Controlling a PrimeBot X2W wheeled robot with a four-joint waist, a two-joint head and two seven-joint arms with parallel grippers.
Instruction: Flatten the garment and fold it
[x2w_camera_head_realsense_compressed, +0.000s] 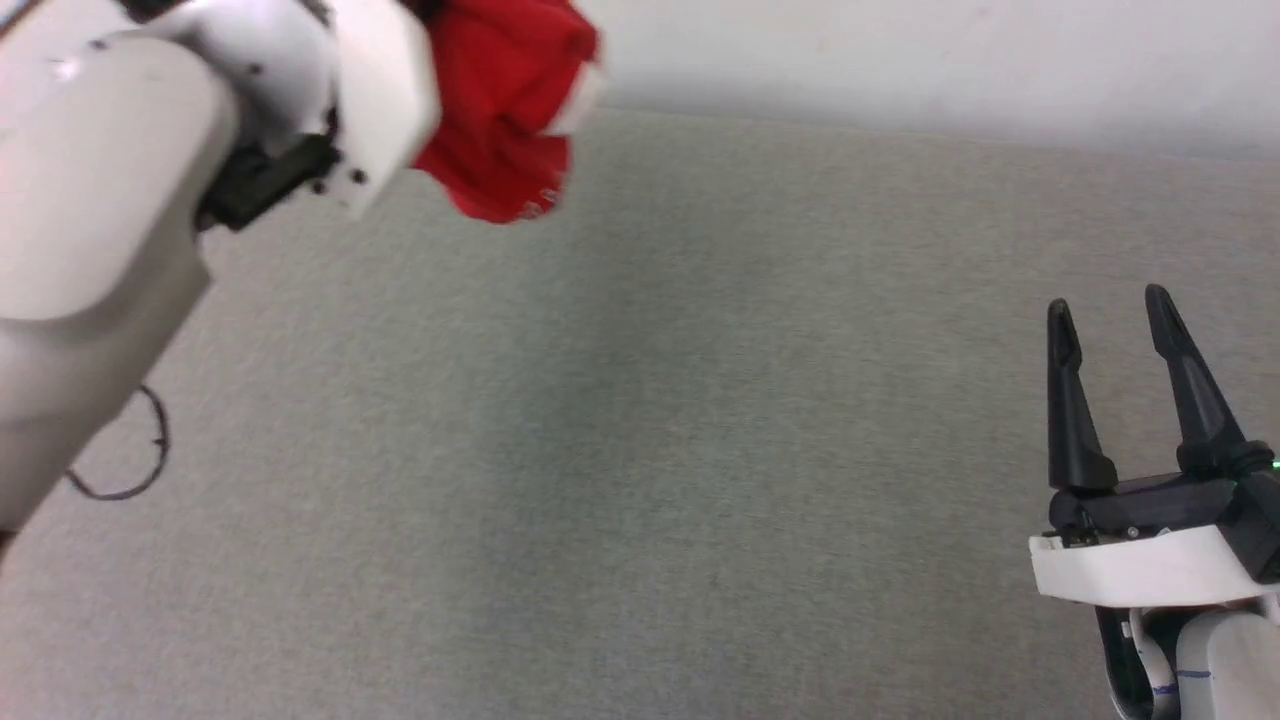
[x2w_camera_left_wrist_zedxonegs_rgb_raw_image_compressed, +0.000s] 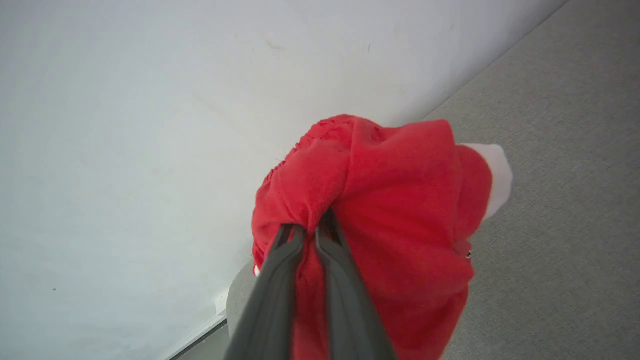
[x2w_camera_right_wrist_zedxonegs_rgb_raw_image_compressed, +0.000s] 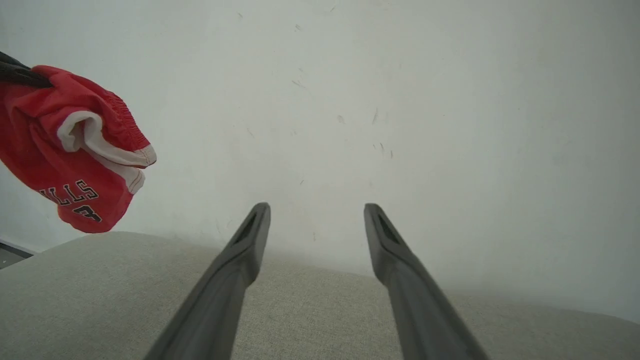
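Two long dark fingers (x2w_camera_left_wrist_zedxonegs_rgb_raw_image_compressed: 280, 285) of the left pincer (x2w_camera_left_wrist_zedxonegs_rgb_raw_image_compressed: 311, 226) were clenched on a fold of the garment (x2w_camera_left_wrist_zedxonegs_rgb_raw_image_compressed: 395, 210), a pair of bright red thin fabric shorts. The cloth bulged around the fingertips in a crumpled bundle. A white trim band (x2w_camera_left_wrist_zedxonegs_rgb_raw_image_compressed: 497, 175) stuck out of the bundle at three o'clock in the left wrist view.

In the head view the garment (x2w_camera_head_realsense_compressed: 500, 110) sat at eleven o'clock, bunched against the end of the pale left forearm (x2w_camera_head_realsense_compressed: 110, 230), over the far part of the grey cloth-covered counter (x2w_camera_head_realsense_compressed: 640, 450) where it met the plain white wall (x2w_camera_head_realsense_compressed: 950, 60). A thin dark loop of cable (x2w_camera_head_realsense_compressed: 150, 450) showed at nine o'clock, beside the forearm.

The right pincer (x2w_camera_head_realsense_compressed: 1108, 300) rested at four o'clock in that view, well apart from the garment, its two dark fingers spread wide and grasping nothing.

From the right wrist view the released right pincer (x2w_camera_right_wrist_zedxonegs_rgb_raw_image_compressed: 316, 207) pointed toward the wall (x2w_camera_right_wrist_zedxonegs_rgb_raw_image_compressed: 400, 100), fingertips above the counter (x2w_camera_right_wrist_zedxonegs_rgb_raw_image_compressed: 310, 310). The garment (x2w_camera_right_wrist_zedxonegs_rgb_raw_image_compressed: 50, 165) hung at ten o'clock from the left pincer's dark fingers (x2w_camera_right_wrist_zedxonegs_rgb_raw_image_compressed: 17, 75), folded white trim (x2w_camera_right_wrist_zedxonegs_rgb_raw_image_compressed: 95, 145) facing out and dark-outlined lettering (x2w_camera_right_wrist_zedxonegs_rgb_raw_image_compressed: 70, 192) low on the cloth. Whether its lowest fold touched the counter could not be told.
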